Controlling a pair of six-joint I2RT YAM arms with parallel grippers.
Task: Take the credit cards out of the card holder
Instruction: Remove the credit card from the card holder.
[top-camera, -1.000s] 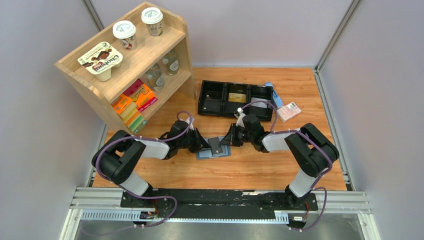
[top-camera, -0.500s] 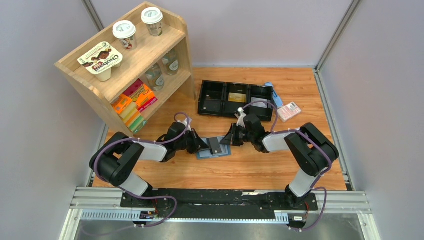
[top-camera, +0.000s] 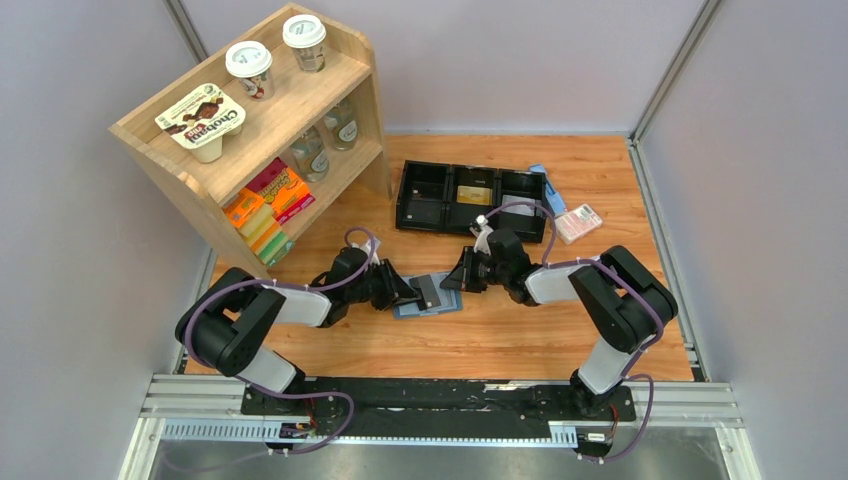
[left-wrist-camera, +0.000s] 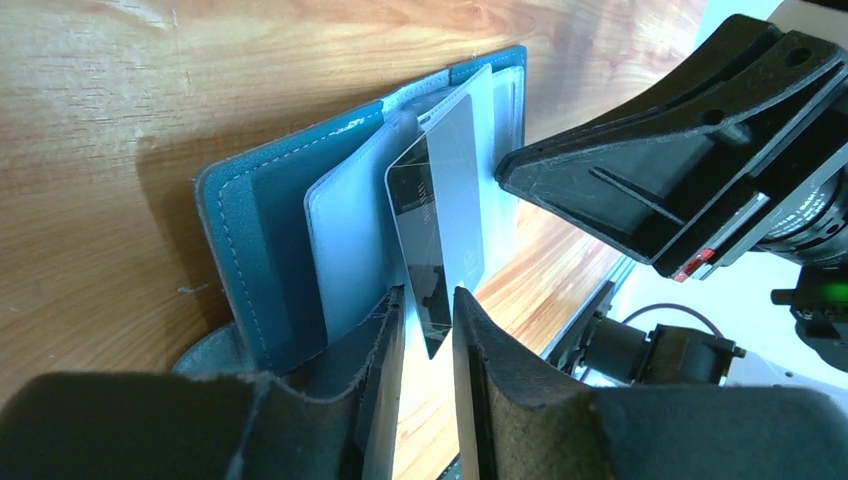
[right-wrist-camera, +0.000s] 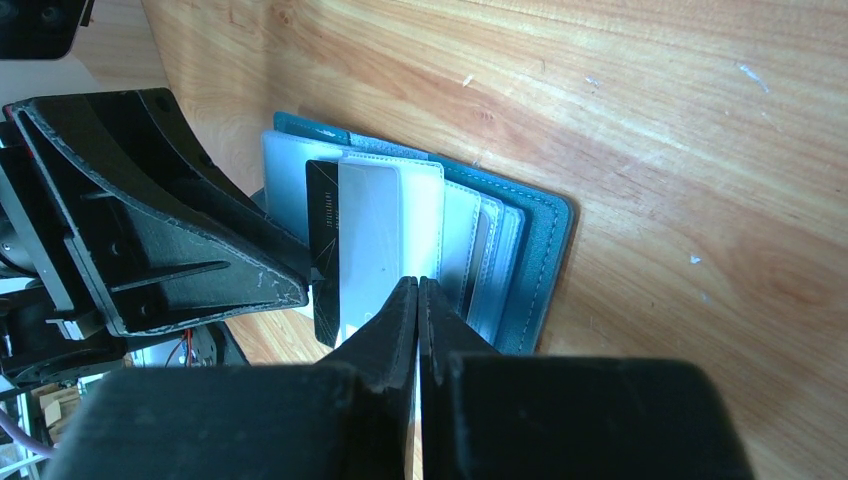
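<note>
The teal card holder lies open on the table between my grippers, its grey-blue pocket leaves fanned up. It also shows in the left wrist view and the right wrist view. A black credit card sticks partway out of a pocket. My left gripper has its jaws a narrow gap apart around the card's free corner, with no visible contact. My right gripper is shut, pinching the edge of a pale pocket leaf of the holder.
A long black three-compartment tray stands behind, with a gold card in its middle part. A pink-white packet lies to its right. A wooden shelf with cups and boxes stands at the back left.
My left arm has drifted slightly left and nearer, its gripper still at the black card. The right arm and the holder have not visibly moved.
</note>
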